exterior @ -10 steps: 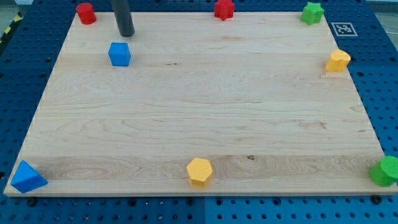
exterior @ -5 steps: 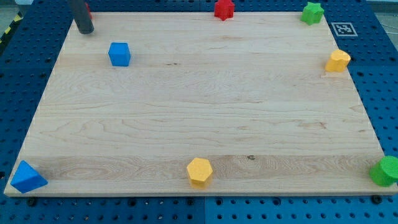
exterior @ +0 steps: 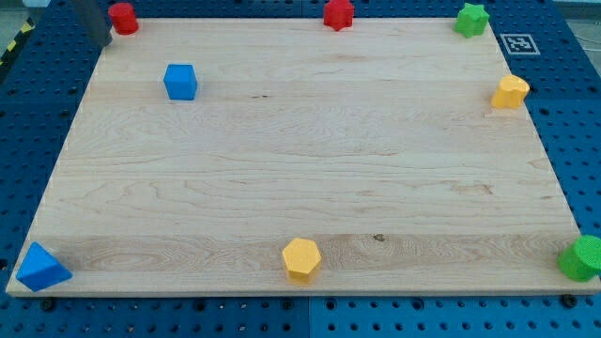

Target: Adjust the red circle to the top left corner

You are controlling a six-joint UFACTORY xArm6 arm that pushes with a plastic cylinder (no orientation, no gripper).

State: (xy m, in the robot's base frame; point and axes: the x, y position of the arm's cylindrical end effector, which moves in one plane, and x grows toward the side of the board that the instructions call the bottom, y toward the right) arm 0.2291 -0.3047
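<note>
Red circle point(exterior: 122, 17) sits at the surface's point(exterior: 300, 169) eleven-o'clock corner; my tip point(exterior: 100, 39), a bare rod with nothing to clamp, is just beside it at eight o'clock. Push carelessly and it could slide off the edge.

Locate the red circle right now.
The red circle sits at the board's top left corner, my tip just to its left, the blue cube below.
</note>
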